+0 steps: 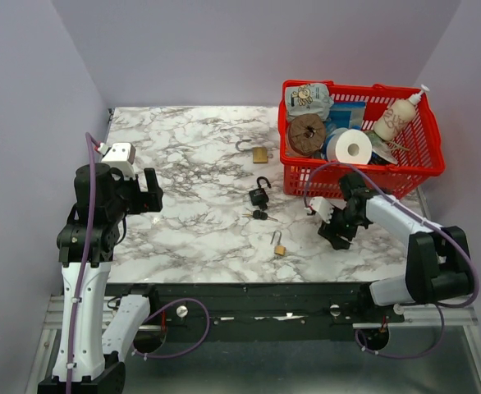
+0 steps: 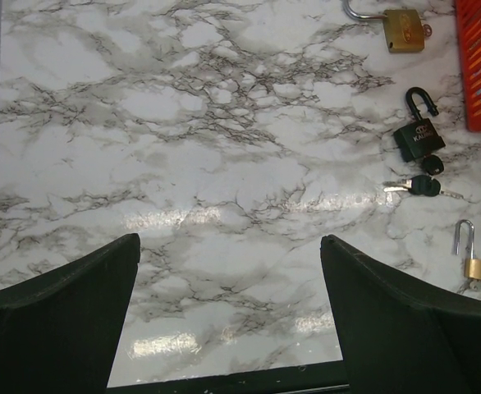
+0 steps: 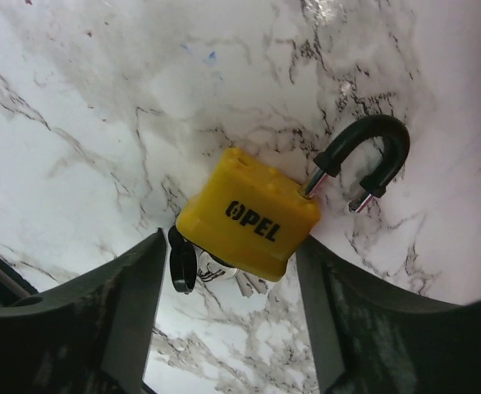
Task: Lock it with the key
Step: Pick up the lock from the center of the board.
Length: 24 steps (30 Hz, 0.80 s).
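From above, the left gripper (image 1: 148, 193) hangs raised over the left of the white marbled table (image 1: 191, 164), while the right gripper (image 1: 337, 231) sits low just in front of the red plastic basket (image 1: 351, 176). The left wrist view shows its jaws spread wide, holding nothing; a black padlock (image 2: 419, 138) lies just beside black-headed keys (image 2: 419, 187). The right wrist view shows a yellow padlock (image 3: 245, 217) with its black-sleeved shackle swung open (a black-headed key (image 3: 182, 261) sits in its base), lying between part-open jaws; whether they pinch it, I cannot tell.
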### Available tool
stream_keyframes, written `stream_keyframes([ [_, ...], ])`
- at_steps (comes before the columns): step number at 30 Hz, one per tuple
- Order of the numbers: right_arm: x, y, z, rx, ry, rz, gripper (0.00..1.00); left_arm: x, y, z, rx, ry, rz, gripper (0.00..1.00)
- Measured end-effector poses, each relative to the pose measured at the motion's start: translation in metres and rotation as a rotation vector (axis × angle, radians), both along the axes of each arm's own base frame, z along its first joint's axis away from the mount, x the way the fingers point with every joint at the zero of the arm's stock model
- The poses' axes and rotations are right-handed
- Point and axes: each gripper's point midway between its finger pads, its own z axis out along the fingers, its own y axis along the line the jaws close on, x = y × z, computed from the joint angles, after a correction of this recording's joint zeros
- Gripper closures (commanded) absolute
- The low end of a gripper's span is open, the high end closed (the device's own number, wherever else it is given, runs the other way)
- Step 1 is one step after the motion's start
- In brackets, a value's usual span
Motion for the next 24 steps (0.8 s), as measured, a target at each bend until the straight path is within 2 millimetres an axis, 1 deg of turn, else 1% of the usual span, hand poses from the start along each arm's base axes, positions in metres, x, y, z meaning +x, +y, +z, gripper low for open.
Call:
stream_keyframes([
  [1,-0.002,0.001,0.0,0.001,-0.009,0.01,0.34,0.0,0.0,0.0,0.0,-0.001,0.0,0.01],
  [3,-0.007,0.004,-0.001,0.001,-0.036,0.039,0.36,0.0,0.0,0.001,0.002,-0.003,-0.001,0.01],
  [5,-0.014,0.006,-0.002,-0.002,-0.063,0.078,0.35,0.001,0.0,0.001,0.003,-0.007,-0.002,0.01],
  [6,-0.017,0.008,-0.002,-0.005,-0.082,0.102,0.33,0.001,0.0,0.002,0.003,-0.009,-0.002,0.01],
  [7,-0.021,0.01,-0.003,-0.004,-0.098,0.125,0.25,0.001,0.0,0.002,0.003,-0.009,-0.002,0.01],
  [8,-0.025,0.012,-0.002,-0.004,-0.109,0.142,0.19,0.001,0.0,0.002,0.003,-0.01,-0.002,0.01],
  [11,-0.027,0.017,0.0,0.002,-0.113,0.15,0.13,0.0,0.0,0.002,0.003,-0.013,-0.002,0.01],
  [13,-0.025,0.018,0.002,0.005,-0.091,0.115,0.04,0.0,0.0,0.003,0.002,-0.015,-0.002,0.01],
  [15,-0.019,0.022,0.006,0.013,-0.076,0.074,0.04,0.0,0.0,0.003,0.002,-0.016,-0.002,0.01],
  [18,-0.012,0.029,0.009,0.027,-0.064,0.02,0.07,0.0,0.0,0.005,-0.001,-0.026,0.001,0.01],
  [21,-0.015,0.032,0.006,0.029,-0.037,-0.017,0.14,0.001,0.0,0.008,-0.007,-0.039,0.009,0.01],
  [24,-0.02,0.036,0.003,0.031,-0.015,-0.041,0.18,0.002,0.004,0.009,-0.007,-0.057,0.033,0.01],
])
